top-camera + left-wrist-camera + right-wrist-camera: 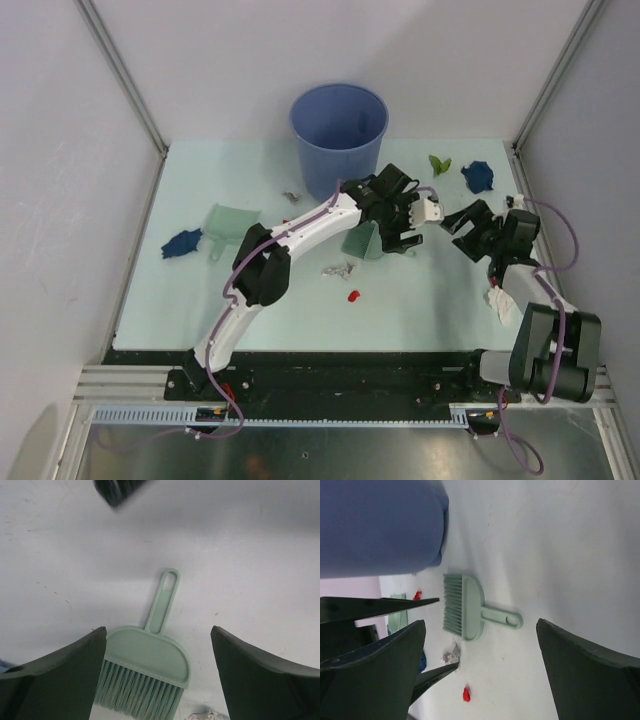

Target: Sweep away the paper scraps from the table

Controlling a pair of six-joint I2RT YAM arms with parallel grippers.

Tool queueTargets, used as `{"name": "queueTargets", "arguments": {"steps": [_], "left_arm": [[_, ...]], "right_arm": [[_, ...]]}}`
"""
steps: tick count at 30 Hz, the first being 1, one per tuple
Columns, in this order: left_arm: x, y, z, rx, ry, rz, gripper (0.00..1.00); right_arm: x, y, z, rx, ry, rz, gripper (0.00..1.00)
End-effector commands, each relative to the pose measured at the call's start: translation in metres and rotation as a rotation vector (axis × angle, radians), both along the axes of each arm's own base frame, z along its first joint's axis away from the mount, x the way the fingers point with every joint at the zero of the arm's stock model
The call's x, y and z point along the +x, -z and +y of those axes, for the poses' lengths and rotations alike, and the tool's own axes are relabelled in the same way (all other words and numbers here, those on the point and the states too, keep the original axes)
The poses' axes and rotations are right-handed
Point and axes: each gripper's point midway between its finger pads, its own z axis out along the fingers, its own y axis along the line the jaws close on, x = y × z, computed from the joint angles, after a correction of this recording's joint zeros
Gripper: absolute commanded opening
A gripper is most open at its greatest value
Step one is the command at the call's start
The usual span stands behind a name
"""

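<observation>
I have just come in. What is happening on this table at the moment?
Two robot arms work over a pale mint-green rectangular table strewn with small crumpled paper scraps. The left gripper and the right gripper are both open and hold nothing. Each hovers by a small mint-green plastic hand brush lying on the table near a tall blue plastic bucket. A mint-green plastic dustpan lies further left. The scraps lie scattered, so sweeping seems not yet begun.
</observation>
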Motion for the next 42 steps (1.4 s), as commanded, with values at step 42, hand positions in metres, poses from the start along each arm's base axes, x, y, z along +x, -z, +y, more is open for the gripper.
{"name": "queueTargets", "arguments": {"steps": [42], "left_arm": [[-0.068, -0.012, 0.080, 0.186, 0.720, -0.346, 0.70]], "right_arm": [[-0.032, -0.004, 0.014, -0.292, -0.201, 0.036, 0.99]]}}
